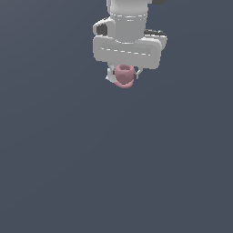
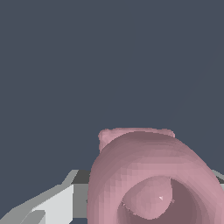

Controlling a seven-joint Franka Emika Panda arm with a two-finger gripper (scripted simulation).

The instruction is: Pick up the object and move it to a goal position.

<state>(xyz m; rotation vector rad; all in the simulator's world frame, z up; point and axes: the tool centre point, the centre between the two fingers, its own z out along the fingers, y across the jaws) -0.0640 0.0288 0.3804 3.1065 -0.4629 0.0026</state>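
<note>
The object (image 1: 124,75) is a small dusty-pink rounded lump with a hollow centre. In the exterior view it sits between the short fingers of my white-grey gripper (image 1: 123,77), near the top of the picture, just below the gripper's wide body. The fingers press against its two sides, so the gripper is shut on it. In the wrist view the object (image 2: 148,179) fills the lower right, its hollow facing the camera, with one white-grey finger (image 2: 52,205) beside it. The other finger is mostly hidden behind the object.
A plain dark blue-grey surface (image 1: 113,173) lies all around the gripper in both views. No other objects, containers or edges show.
</note>
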